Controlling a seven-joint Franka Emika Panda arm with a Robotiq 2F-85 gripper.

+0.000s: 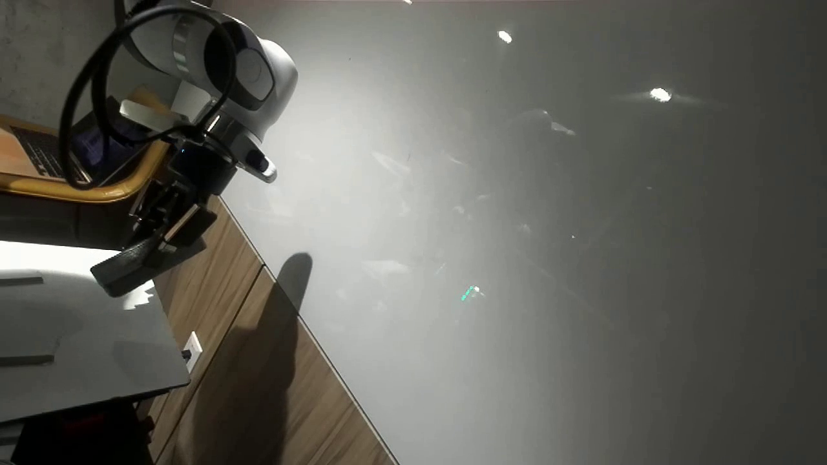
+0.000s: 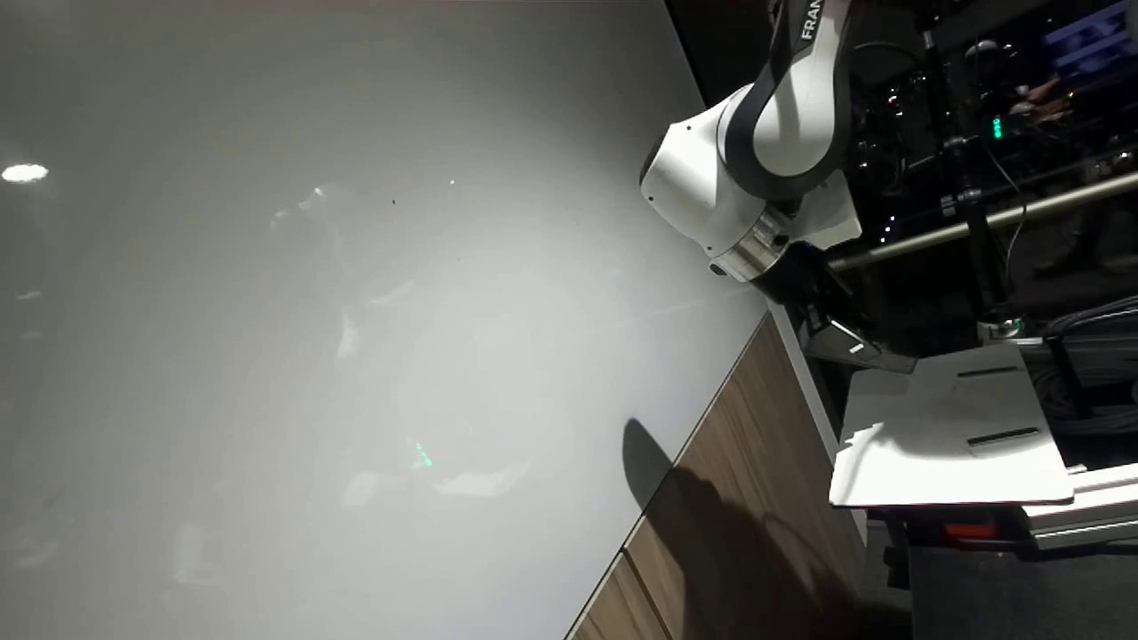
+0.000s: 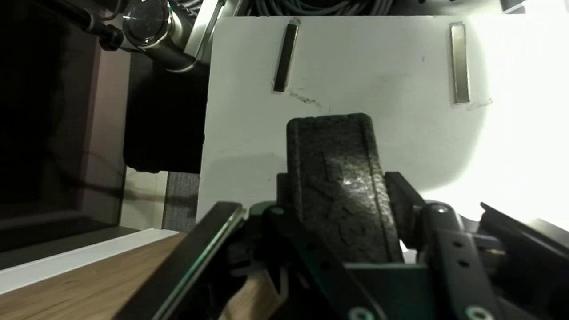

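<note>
A dark grey, rough-faced block (image 3: 333, 155) is clasped between the fingers of my gripper (image 3: 341, 195), one pad on each long side. Its free end sticks out well past the fingertips. Beyond it in the wrist view lies a white panel (image 3: 373, 66) with two metal strips. In both exterior views the gripper (image 1: 161, 240) tilts downward, and the block (image 1: 129, 270) is near the edge of the panel (image 1: 97, 339). The block (image 2: 889, 358) overlaps the panel (image 2: 942, 471) in the picture; whether they touch I cannot tell.
A large glossy grey surface (image 1: 452, 226) runs beside the arm, bordered by wood panelling (image 1: 271, 361) with a socket (image 1: 192, 352). A laptop (image 1: 39, 152) sits behind the arm. A metal bar (image 2: 987, 222) and dark equipment stand behind the panel.
</note>
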